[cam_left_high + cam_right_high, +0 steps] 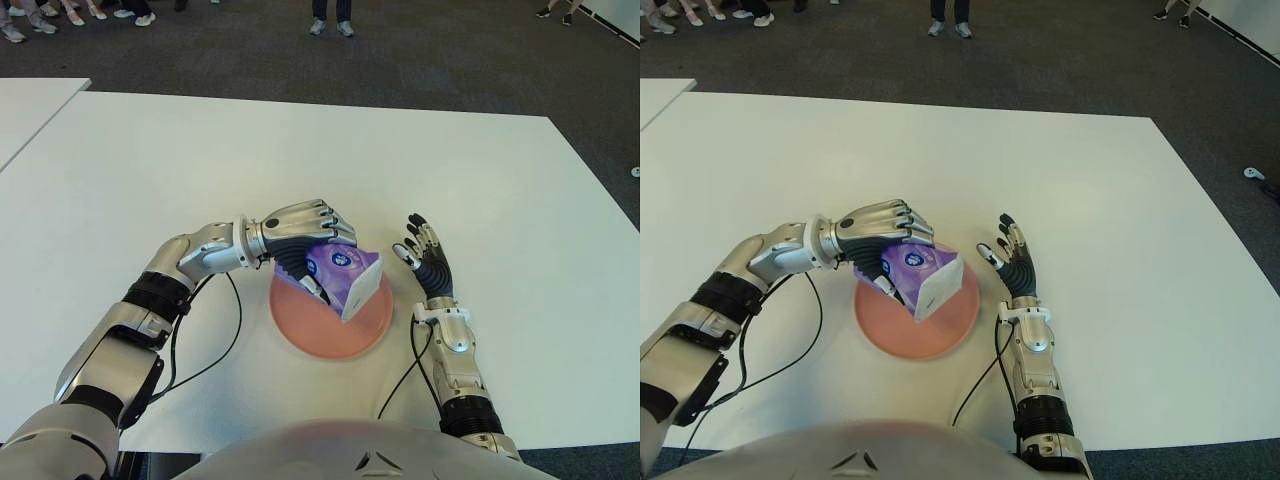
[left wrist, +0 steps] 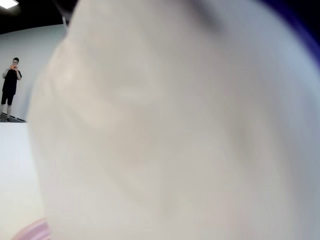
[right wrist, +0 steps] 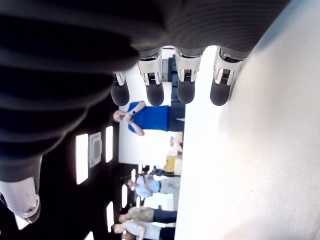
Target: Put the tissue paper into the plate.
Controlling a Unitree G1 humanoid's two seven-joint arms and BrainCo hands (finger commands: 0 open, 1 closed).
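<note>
**Tissue pack held tilted over the pink plate**

The left hand point(image 1: 298, 226) grips a purple tissue pack point(image 1: 340, 275), its silver fingers curled over the top of the pack and the dark thumb pressed against the near side. The pack is a soft purple packet with a round blue-and-white mark on its upper face and a plain white end panel turned toward the robot. It sits tilted, one lower corner down over the pink round plate point(image 1: 305, 340), whose rim shows in front of and to the left of the pack; whether the corner touches the plate cannot be told. In the left wrist view the pack's pale surface point(image 2: 165, 130) fills nearly the whole picture, with a sliver of pink plate rim at one corner.

The right hand point(image 1: 424, 255) shows just to the right of the plate, above the white table point(image 1: 150, 170), fingers spread and straight, holding nothing. Its wrist view shows four extended fingertips point(image 3: 155, 94).

Shoes of standing people point(image 1: 330, 25) line the dark carpet beyond the table.
</note>
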